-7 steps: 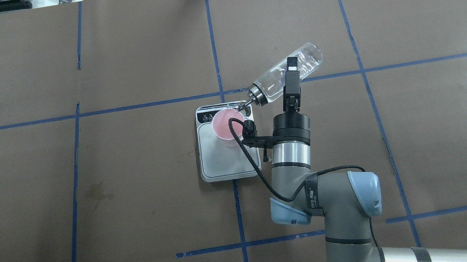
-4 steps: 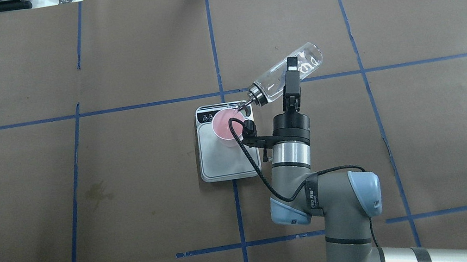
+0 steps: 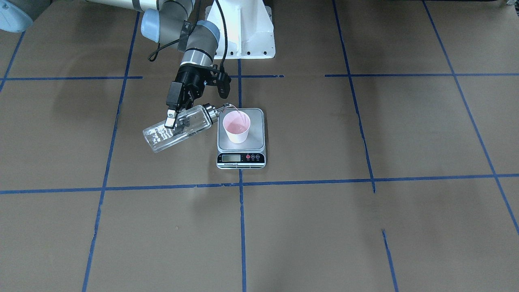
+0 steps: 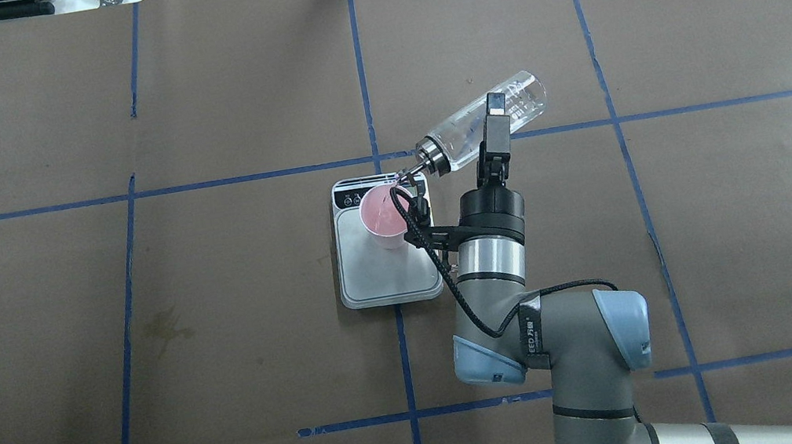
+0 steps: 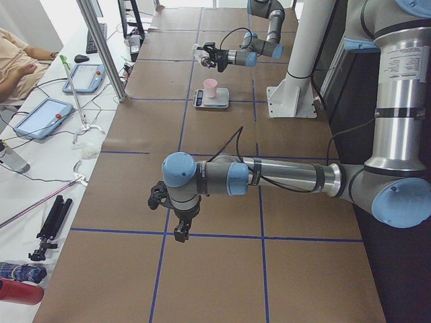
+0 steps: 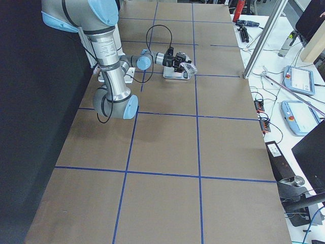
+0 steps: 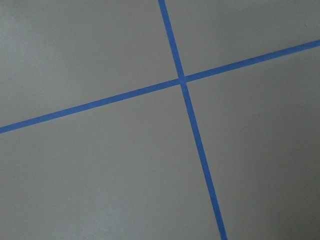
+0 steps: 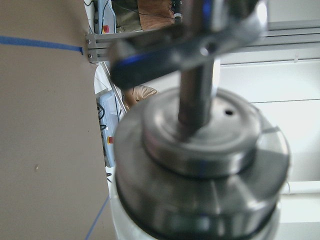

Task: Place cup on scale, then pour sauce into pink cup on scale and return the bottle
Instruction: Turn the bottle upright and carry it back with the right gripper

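Note:
The pale pink cup (image 4: 383,216) stands on the far part of the silver scale (image 4: 381,276), in front of its display strip (image 3: 241,158). My right gripper (image 4: 494,115) is shut on the clear glass bottle (image 4: 455,143), which lies tilted with its silver pourer cap (image 4: 431,157) down toward the cup. A thin stream of sauce (image 3: 242,115) runs from the spout into the cup (image 3: 236,126). The cap (image 8: 200,165) fills the right wrist view. My left gripper (image 5: 180,232) hangs low over bare table far from the scale; I cannot tell whether it is open or shut.
Brown paper with a blue tape grid covers the table. A faint stain (image 4: 162,326) marks the paper left of the scale. The white robot base (image 3: 247,32) stands in front of the scale. A side bench with tablets (image 5: 40,118) and a seated person runs along the far edge.
The right wrist has risen slightly, keeping the bottle's spout over the cup rim. Cup and scale have not moved.

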`<state>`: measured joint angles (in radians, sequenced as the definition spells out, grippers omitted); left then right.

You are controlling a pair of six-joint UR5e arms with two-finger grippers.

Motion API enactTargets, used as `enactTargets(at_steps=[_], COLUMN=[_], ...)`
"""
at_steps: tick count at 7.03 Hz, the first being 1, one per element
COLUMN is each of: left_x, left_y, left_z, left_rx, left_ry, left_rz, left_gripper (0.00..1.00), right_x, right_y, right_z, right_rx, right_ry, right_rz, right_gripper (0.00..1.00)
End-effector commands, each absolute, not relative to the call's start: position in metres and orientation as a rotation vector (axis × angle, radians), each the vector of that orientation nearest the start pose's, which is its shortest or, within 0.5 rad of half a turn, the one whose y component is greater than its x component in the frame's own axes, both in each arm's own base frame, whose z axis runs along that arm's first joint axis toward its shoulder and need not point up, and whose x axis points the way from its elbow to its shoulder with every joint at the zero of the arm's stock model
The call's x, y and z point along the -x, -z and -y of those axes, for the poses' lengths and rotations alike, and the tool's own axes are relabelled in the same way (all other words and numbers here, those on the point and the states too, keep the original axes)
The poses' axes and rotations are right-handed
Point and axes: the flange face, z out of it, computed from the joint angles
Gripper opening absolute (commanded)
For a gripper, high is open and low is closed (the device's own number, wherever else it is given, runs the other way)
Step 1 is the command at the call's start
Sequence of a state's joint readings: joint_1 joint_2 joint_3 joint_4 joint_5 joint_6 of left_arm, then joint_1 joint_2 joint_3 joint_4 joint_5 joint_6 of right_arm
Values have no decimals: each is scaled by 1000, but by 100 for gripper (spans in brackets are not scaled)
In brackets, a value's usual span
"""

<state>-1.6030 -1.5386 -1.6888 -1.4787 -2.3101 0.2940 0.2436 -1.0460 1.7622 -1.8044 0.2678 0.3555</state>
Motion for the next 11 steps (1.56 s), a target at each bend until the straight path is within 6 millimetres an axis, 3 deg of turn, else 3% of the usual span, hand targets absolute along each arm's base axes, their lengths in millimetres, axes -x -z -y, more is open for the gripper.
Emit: enactTargets(at_steps=[1, 2, 3, 5, 6, 8, 9, 11], left_x=[81, 81, 82, 82, 82, 82, 81, 82], left_y=[-628, -626, -625, -624, -624, -624, -626, -626], left_z=[474, 474, 474, 474, 474, 474, 473, 473], left_rx=[-115, -119, -120, -122, -122, -122, -119, -119], left_ry=[-248, -248, -249, -251, -251, -251, -250, -251], left_rz=[-732, -732, -732, -731, -731, -731, -732, -730], left_gripper=[100, 100, 100, 100, 100, 100, 100, 100], right_x=[512, 510, 496, 479, 476, 459, 449, 445], right_y=[-219, -216, -201, -183, -184, -221, -253, -275], right_z=[360, 358, 353, 345, 344, 339, 335, 334], right_rx=[-1230, -1217, -1201, -1136, -1131, -1100, -1060, -1034], right_ry=[380, 321, 268, 16, -105, -390, -409, -398], right_rz=[-313, -224, -116, 175, 288, 621, 699, 686], right_gripper=[0, 0, 0, 0, 0, 0, 0, 0])
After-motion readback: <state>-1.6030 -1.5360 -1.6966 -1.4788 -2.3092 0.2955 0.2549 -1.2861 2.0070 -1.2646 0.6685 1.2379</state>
